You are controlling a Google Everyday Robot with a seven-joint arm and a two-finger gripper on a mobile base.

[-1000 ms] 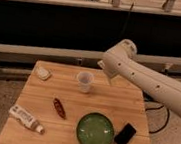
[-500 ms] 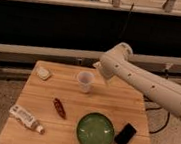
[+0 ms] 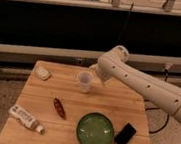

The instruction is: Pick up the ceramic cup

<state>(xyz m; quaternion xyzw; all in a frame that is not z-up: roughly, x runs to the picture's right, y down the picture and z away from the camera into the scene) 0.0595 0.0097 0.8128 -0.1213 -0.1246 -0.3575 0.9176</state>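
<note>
Spanning the lower part of the view: wooden worktop (image 3: 125,104), light planks, roughly square, seen from its near edge.

Robot arm (image 3: 147,87): white, thick, perforated with small dark holes. It enters from the right and reaches over the far right part of the worktop, and its rounded joint is above the far edge near the middle.

Green bowl (image 3: 95,132): large, round, upright. It stands at the near edge, right of centre.

White tube (image 3: 25,118): lying flat and slantwise near the near left corner, with its cap end pointing toward the near edge.

Black phone (image 3: 125,135): flat, dark slab, just beside the bowl on its right, toward the near right corner.

Ceramic cup (image 3: 84,81): small, white, tapered, no handle, upright. It stands close to the far edge, about midway along it, well apart from the bowl.

Gripper (image 3: 93,68): at the arm's tip, just behind and above the cup's rim on its right. It is largely hidden by the arm; whether it is wide, narrow or holding anything cannot be told.

Red-brown item (image 3: 59,108): small, elongated, lying between the tube and the bowl.

Pale item (image 3: 43,72): small, flat, at the far left corner.
</note>
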